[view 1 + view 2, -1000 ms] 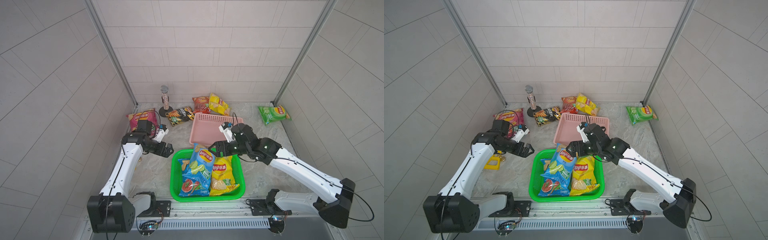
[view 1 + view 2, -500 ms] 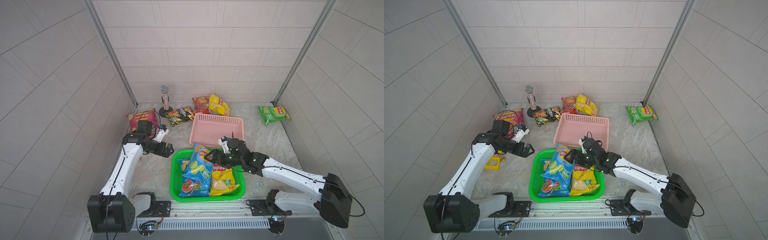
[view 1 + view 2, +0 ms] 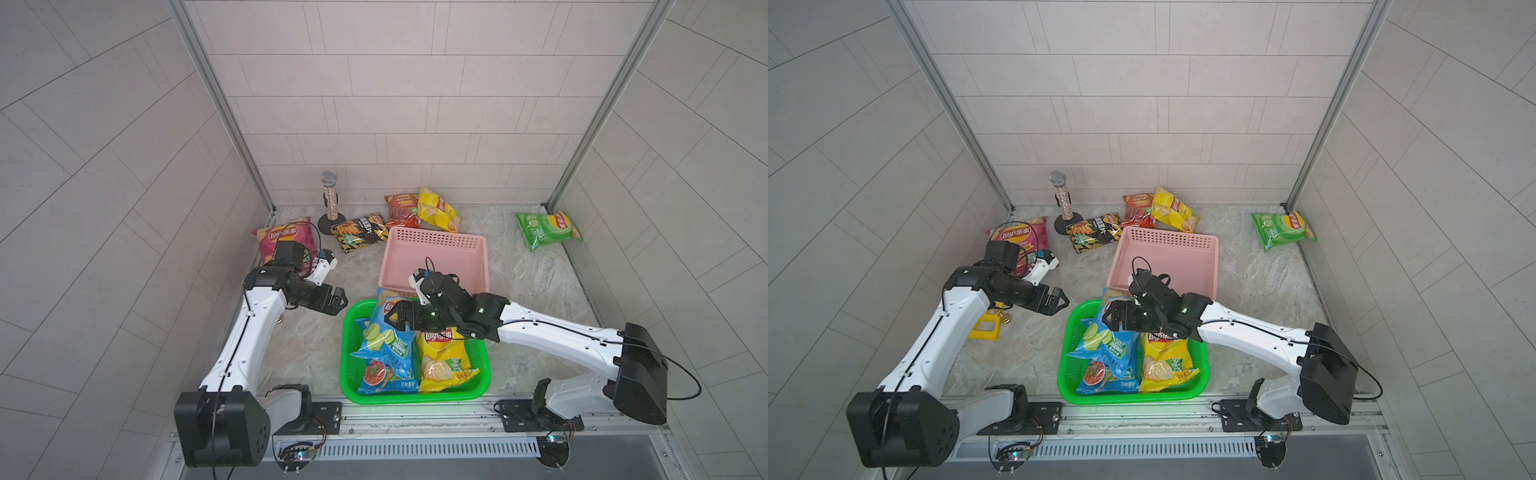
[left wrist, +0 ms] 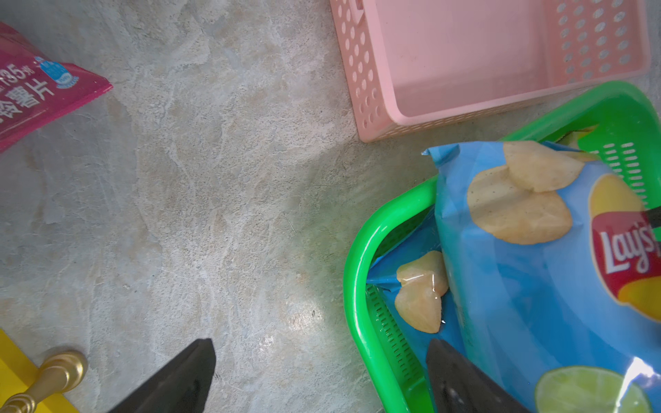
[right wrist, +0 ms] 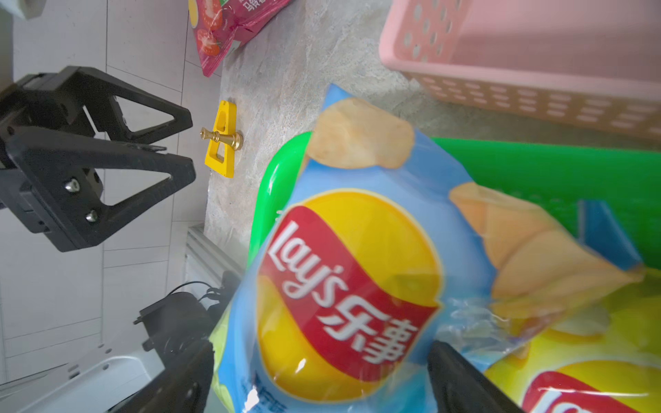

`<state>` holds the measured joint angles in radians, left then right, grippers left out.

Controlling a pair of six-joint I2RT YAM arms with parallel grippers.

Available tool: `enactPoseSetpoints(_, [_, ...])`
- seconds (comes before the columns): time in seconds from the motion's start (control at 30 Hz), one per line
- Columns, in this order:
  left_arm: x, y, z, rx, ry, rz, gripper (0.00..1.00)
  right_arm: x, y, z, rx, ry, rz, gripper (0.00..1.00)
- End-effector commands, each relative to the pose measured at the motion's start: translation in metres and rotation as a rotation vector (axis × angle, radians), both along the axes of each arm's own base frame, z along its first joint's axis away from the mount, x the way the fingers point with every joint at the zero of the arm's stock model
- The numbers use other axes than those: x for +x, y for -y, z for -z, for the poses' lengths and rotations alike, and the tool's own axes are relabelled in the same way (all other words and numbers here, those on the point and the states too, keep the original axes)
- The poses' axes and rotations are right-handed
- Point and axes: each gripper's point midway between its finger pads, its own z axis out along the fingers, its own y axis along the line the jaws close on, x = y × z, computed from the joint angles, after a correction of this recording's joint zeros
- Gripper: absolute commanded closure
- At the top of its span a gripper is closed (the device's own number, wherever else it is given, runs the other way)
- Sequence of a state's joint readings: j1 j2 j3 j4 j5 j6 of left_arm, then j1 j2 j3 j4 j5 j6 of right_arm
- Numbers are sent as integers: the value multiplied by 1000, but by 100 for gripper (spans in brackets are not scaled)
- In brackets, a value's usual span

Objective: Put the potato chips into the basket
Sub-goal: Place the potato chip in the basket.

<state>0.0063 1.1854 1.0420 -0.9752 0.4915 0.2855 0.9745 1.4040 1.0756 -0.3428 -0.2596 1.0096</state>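
**Right gripper (image 3: 395, 319) coming down on the blue bag (image 3: 384, 345) in the green basket (image 3: 415, 400).**
By the left wall the magenta bag (image 3: 282, 237) is lying behind the left gripper (image 3: 334, 300), which is hovering empty, jaws spread, over bare tabletop (image 3: 311, 345) beside the green basket. The blue bag is leaning over the basket's far rim toward the pink basket (image 3: 436, 245), and the right gripper's parted jaws are straddling its logo. Open tabletop is running right to the green bag (image 3: 546, 228). Since a second ago, the right arm has been dropping from the pink basket's edge, while the left arm is staying put.
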Motion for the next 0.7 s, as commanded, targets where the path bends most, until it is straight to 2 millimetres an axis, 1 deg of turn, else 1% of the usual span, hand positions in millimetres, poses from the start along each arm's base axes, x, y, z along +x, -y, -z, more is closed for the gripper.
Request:
enactPoseSetpoints(0.0, [-3,0,-1,-4,8,-5,0,2,21,22,-198,37,4,14])
enactPoseSetpoints(0.03, [-3,0,-1,-4,9,-5,0,2,21,25,-209,36,4,19])
enactPoseSetpoints(0.07, [-3,0,-1,-4,8,-5,0,3,21,28,-219,37,7,22])
enactPoseSetpoints(0.13, [-3,0,-1,-3,9,-5,0,4,20,29,-233,47,5,31])
enactPoseSetpoints(0.2, [-4,0,-1,-3,10,-5,0,4,21,29,-258,61,10,34])
enactPoseSetpoints(0.23, [-4,0,-1,-4,11,-4,0,5,21,29,-269,70,8,41])
enactPoseSetpoints(0.3, [-4,0,-2,-4,13,-4,0,5,21,27,-282,81,4,49])
enactPoseSetpoints(0.33, [-4,0,-2,-4,12,-4,0,5,20,26,-284,85,1,55])
enactPoseSetpoints(0.37, [-4,0,-2,-4,12,-4,0,5,19,25,-283,88,-2,59])
enactPoseSetpoints(0.43, [-3,0,-1,-4,11,-4,0,4,18,21,-286,99,-4,61])
enactPoseSetpoints(0.53, [-3,-1,-1,-3,12,-6,0,3,17,15,-287,118,-11,72])
enactPoseSetpoints(0.6, [-3,0,-2,-4,12,-5,0,2,16,10,-290,132,-18,87])
enactPoseSetpoints(0.67, [-3,0,-1,-4,9,-4,0,1,16,7,-299,140,-24,89])
